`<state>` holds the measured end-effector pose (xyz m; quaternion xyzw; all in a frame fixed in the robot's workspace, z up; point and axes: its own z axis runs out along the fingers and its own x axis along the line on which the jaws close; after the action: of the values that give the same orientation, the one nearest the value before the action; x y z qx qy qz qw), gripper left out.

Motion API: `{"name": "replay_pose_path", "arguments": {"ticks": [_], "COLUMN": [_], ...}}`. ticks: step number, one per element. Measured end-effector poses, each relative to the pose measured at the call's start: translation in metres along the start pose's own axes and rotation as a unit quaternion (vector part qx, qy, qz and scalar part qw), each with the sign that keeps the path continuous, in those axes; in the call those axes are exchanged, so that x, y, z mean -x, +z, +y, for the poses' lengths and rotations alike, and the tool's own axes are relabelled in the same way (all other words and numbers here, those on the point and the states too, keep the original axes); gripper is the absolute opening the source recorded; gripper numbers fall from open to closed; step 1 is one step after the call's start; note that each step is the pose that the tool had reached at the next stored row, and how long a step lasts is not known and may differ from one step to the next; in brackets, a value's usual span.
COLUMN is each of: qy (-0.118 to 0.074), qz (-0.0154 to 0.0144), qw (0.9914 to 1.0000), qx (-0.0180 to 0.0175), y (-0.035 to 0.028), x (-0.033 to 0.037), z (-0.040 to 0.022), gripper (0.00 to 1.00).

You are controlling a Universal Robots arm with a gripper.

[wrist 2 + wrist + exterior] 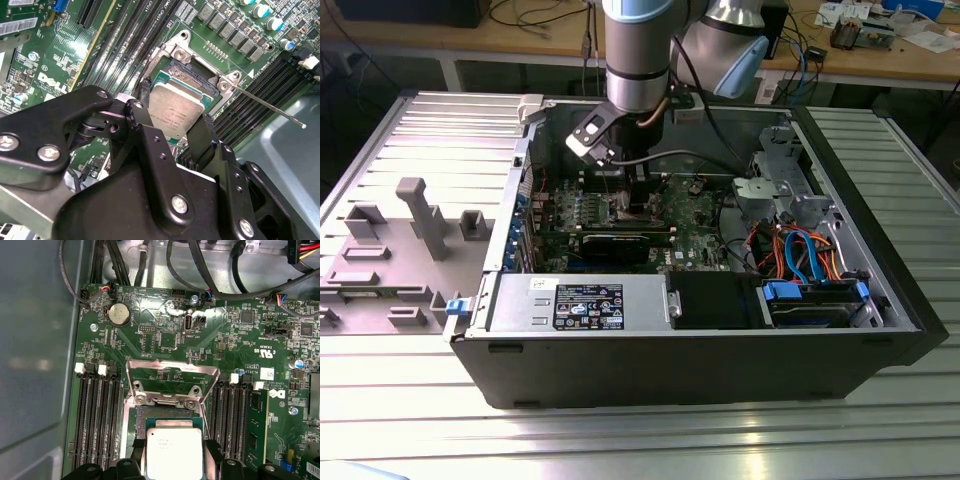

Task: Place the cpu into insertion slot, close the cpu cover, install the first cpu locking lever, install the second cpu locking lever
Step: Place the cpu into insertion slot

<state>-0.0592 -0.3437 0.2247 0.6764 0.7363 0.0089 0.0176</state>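
The gripper clamps one cpu between two fingers over one insertion slot.

power supply label: black with white print, too small to read | white sticker beside it: illegible | motherboard: white silkscreen lettering across the green board in both wrist views | barcode sticker: white, on the board | cpu top: faint engraved lines, not legible
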Motion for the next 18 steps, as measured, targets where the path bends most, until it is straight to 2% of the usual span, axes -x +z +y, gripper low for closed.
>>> {"name": "replay_pose_path", "arguments": {"ticks": [18], "qy": [0.000], "qz": [0.0000], "qw": [1.00000], "qx": [0.0000], "y": [0.0056], "x": [-0.0001], "z": [-0.0002], "gripper": [0.55]}}
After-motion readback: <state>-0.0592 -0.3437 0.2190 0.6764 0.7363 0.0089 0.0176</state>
